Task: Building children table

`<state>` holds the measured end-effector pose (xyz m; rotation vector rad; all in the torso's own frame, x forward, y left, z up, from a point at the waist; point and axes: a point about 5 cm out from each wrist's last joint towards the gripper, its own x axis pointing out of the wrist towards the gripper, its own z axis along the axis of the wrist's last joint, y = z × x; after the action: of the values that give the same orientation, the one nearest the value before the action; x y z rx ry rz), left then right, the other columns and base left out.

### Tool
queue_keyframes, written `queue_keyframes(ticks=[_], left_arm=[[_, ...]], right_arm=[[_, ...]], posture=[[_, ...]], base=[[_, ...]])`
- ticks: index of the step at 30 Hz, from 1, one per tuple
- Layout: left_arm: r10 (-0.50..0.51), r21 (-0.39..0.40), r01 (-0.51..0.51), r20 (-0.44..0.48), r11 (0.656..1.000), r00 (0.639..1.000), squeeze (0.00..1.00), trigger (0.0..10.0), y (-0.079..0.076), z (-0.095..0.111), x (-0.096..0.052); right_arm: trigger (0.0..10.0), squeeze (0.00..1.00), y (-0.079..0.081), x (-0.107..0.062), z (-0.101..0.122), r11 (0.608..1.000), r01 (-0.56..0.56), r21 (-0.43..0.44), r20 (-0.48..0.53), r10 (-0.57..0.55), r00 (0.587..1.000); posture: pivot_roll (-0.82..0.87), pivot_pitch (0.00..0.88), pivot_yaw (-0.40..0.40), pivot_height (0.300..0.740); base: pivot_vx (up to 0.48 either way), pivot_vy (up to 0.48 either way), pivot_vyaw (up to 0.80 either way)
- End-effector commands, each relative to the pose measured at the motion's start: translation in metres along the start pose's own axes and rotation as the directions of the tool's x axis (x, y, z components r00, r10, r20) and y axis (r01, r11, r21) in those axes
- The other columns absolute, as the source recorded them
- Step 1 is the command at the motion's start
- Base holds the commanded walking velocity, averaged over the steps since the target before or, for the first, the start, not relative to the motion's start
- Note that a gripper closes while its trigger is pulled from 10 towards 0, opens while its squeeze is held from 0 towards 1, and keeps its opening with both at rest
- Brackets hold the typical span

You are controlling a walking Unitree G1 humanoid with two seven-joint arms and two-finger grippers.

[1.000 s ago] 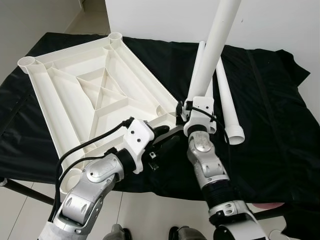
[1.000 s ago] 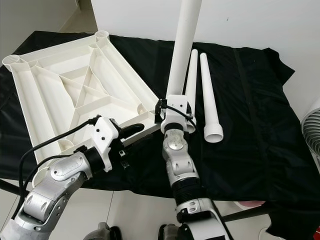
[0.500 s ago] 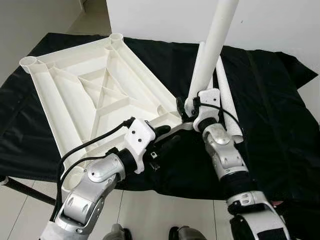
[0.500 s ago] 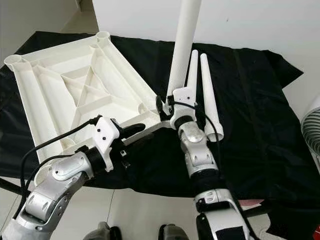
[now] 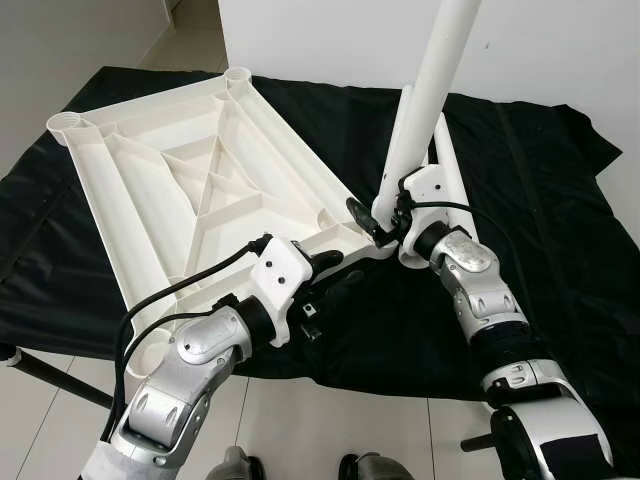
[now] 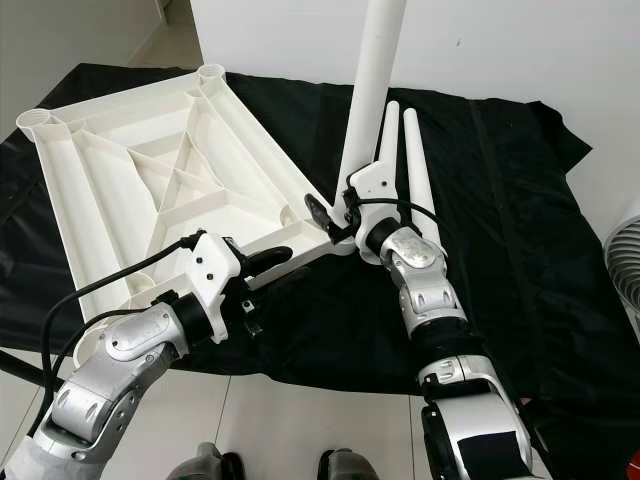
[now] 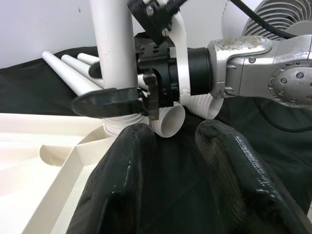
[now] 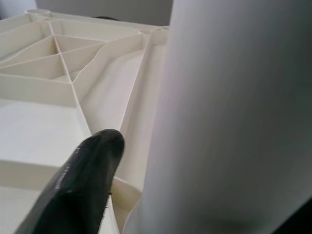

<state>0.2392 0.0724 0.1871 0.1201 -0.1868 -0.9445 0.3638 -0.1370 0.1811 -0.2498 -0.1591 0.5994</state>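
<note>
A white ribbed table top (image 5: 150, 200) lies upside down on a black cloth (image 5: 540, 200). My right gripper (image 5: 378, 222) is open around a white table leg (image 5: 432, 90). The leg stands nearly upright, with the leg's foot at the top's near right corner socket (image 6: 300, 215). In the left wrist view the leg (image 7: 113, 48) stands in that socket with a right finger (image 7: 105, 105) across it. My left gripper (image 5: 335, 272) is open at the top's near edge, just left of the leg. Its fingers (image 7: 131, 180) have only cloth between them.
Three more white legs (image 6: 418, 175) lie side by side on the cloth behind the right gripper. The cloth hangs over the near edge above a tiled floor (image 5: 40, 420). A white wall (image 5: 560, 40) rises behind, and a fan (image 6: 630, 265) stands at far right.
My right forearm has swung out to the right while the gripper opened around the leg. The leg's foot has shifted a little toward the corner socket. The left arm has stayed put.
</note>
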Motion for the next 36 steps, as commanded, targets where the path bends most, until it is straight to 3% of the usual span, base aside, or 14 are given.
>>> queue_keyframes(ticks=[1,4,14,15,16,20,25,31,36], left_arm=[[0.0,0.005,0.0,-0.013,1.0,1.0,0.0,10.0,0.001,-0.002,-0.001],[0.002,0.006,-0.002,-0.012,1.0,1.0,0.0,10.0,0.001,-0.001,-0.001],[0.004,0.01,-0.004,-0.013,1.0,1.0,0.0,10.0,0.003,-0.001,-0.002],[0.003,0.011,-0.003,-0.014,1.0,1.0,0.0,10.0,0.003,-0.001,-0.002],[0.002,0.012,-0.002,-0.014,1.0,1.0,0.0,10.0,0.003,-0.001,-0.002],[0.001,0.011,0.0,-0.015,1.0,1.0,0.0,10.0,0.003,-0.001,-0.002],[-0.003,0.013,0.003,-0.015,1.0,1.0,0.0,10.0,0.003,0.0,-0.002],[-0.007,0.012,0.007,-0.015,1.0,1.0,0.0,10.0,0.003,0.0,-0.002],[-0.009,0.012,0.009,-0.014,1.0,1.0,0.0,10.0,0.002,0.0,-0.002]], right_arm=[[0.4,0.0,-0.002,-0.001,-0.004,0.999,-0.038,-0.008,-0.026,0.038,0.999],[0.0,0.0,-0.003,-0.002,-0.008,0.999,-0.041,-0.002,-0.043,0.041,0.998],[0.0,0.0,-0.003,-0.007,-0.015,0.999,-0.042,0.013,-0.049,0.043,0.998],[3.4,0.0,-0.004,-0.007,-0.016,0.999,-0.03,0.025,-0.052,0.032,0.998],[10.0,0.0,-0.004,-0.007,-0.018,0.999,-0.018,0.037,-0.061,0.02,0.998],[10.0,0.0,-0.004,-0.008,-0.022,0.997,-0.002,0.078,-0.072,0.007,0.997],[10.0,0.0,0.0,-0.009,-0.031,0.978,0.033,0.208,-0.09,-0.014,0.996],[10.0,0.0,0.004,-0.009,-0.036,0.966,0.047,0.255,-0.108,-0.019,0.994],[10.0,0.0,0.003,-0.008,-0.036,0.969,0.05,0.24,-0.114,-0.023,0.993]], posture=[[-0.05,0.122,0.027,0.74],[-0.05,0.122,0.027,0.74],[-0.05,0.123,0.031,0.74],[-0.05,0.124,0.034,0.74],[-0.05,0.124,0.034,0.74],[-0.06,0.124,0.038,0.74],[-0.06,0.124,0.038,0.74],[-0.06,0.126,0.041,0.74],[-0.06,0.126,0.041,0.74]], base=[[0.0,0.0,0.0],[0.0,0.0,0.0],[0.0,0.0,0.0],[0.0,0.0,0.0],[0.0,0.0,0.0],[0.0,0.0,0.0],[0.0,0.0,0.0],[0.0,0.0,0.0],[0.0,0.0,0.0]])
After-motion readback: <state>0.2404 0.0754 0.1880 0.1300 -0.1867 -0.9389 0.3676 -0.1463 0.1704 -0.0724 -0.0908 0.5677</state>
